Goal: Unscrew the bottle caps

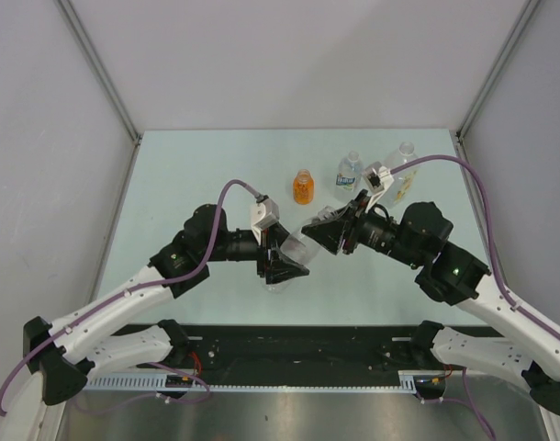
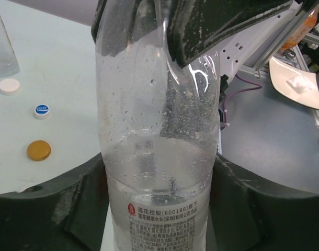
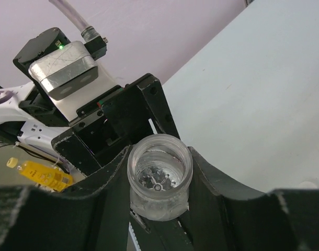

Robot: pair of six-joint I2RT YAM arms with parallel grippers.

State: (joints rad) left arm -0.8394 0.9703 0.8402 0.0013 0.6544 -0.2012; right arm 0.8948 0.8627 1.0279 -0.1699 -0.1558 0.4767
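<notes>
Clear bottle, three loose caps beside

The clear bottle between the black left end effector fingers has a white label with a red emblem and dark print. To that end effector's left, a white cap, a blue-topped cap and an orange-brown cap lie on the pale mint bench.

Between your jaws, the bottle is clear glossy plastic; the fingers are matt black, rough and scuffed.
</notes>
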